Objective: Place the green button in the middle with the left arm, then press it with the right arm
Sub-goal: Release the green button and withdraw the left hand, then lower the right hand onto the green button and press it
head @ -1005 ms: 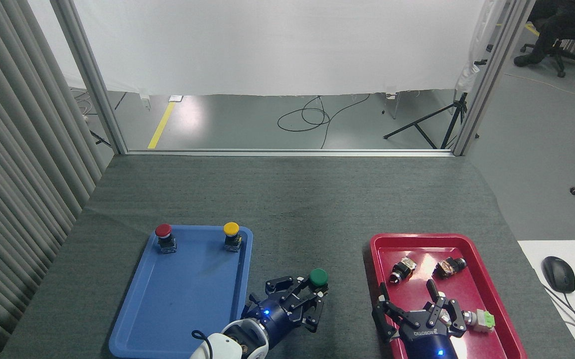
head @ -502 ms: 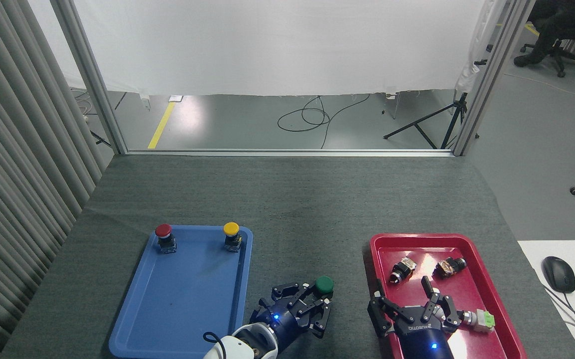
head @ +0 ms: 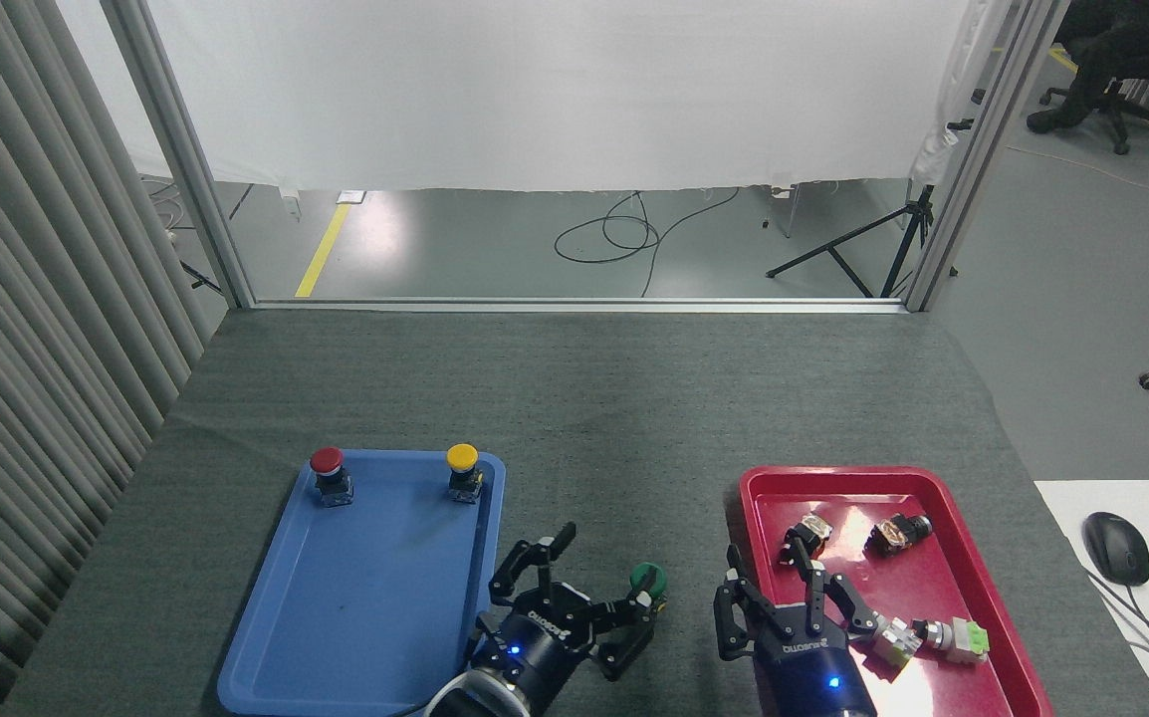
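While the green button (head: 647, 577) sits on the bare cloth (head: 574, 418) low in the frame, between the blue tray (head: 266, 637) and red tray (head: 983, 597), the placing looks done: the left gripper (head: 584, 588) is spread open beside it, holding nothing. Pressing remains; the right gripper (head: 779, 602), fingers apart and empty, hovers lower right.

White lettering sits on the black body of my left gripper (head: 574, 607), and it looks like the Robotiq brand name, seen upside down and too small for me to spell out with certainty. My right gripper (head: 784, 617) carries the same white lettering on its black palm, also inverted from my head view and only roughly legible. I can read no other text, number or sign anywhere else.
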